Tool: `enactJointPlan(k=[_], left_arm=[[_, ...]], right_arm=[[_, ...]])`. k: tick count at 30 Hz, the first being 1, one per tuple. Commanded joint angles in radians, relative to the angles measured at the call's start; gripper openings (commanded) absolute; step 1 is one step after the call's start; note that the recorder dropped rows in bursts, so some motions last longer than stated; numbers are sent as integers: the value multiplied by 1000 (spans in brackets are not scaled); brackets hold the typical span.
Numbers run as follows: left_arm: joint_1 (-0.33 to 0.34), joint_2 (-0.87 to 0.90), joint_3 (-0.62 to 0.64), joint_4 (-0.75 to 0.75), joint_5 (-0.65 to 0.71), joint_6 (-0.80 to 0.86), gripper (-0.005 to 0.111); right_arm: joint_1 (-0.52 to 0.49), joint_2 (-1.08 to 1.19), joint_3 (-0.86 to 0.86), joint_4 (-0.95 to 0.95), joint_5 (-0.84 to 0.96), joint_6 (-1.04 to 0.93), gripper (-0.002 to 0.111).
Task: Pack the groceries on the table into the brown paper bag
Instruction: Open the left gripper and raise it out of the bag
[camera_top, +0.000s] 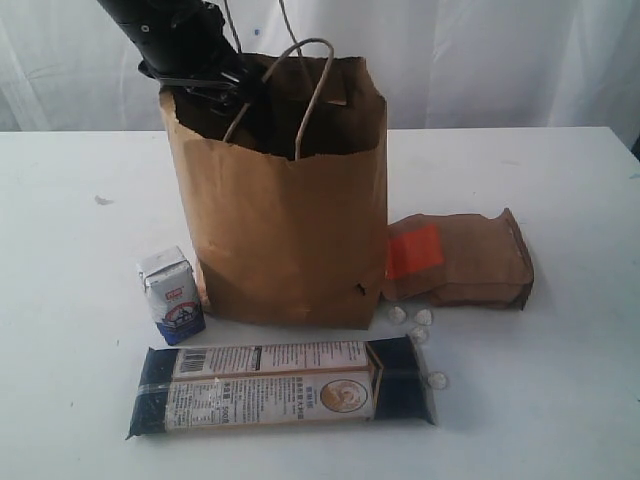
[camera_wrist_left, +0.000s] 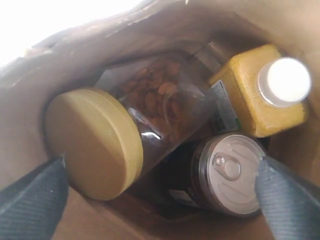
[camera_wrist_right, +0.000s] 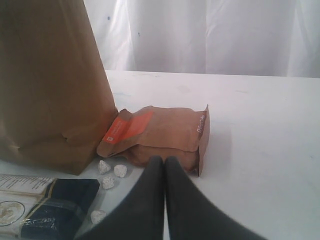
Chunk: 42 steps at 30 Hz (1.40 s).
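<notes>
1. Packing is partly done: the brown paper bag stands upright mid-bench, and the left wrist view shows three items already inside it.
2. Contents of the bag: a clear jar of brown nuts lies tilted, its ribbed gold lid uppermost. Beside it are a yellow bottle with a round white cap and a can with a smooth metal pull-tab lid.
3. Left fingers: spread wide inside the bag mouth, above the jar and can, gripping nothing.
4. Right fingers: pressed together and empty, well above the bench, away from the pouch.
5. Items left to pack, all on the white bench:
   - a small blue-white carton, boxy, at one side of the bag's base;
   - a long dark-blue noodle pack, glossy film, flat between the bag and the near bench edge;
   - a brown pouch with an orange label, creased paper, lying flat against the bag's other side;
   - several tiny wrapped candies, scattered between pouch and noodle pack.
6. Judgement: roughly half the load is in; the flat, soft and very small pieces are the ones outstanding.
</notes>
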Motion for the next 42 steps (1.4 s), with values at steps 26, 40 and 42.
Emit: enactJointPlan(k=[26,40,42], left_arm=[[-4,-164,-7,7,77,-8,0],[0,-270,-7,177,182,-97,0],[0,-326,-7,177,190,-114,0]], right_arm=[[-4,-6,6,-5,2,8,0],[-4,-6,6,-5,2,8,0],[-4,-6,6,-5,2,8,0]])
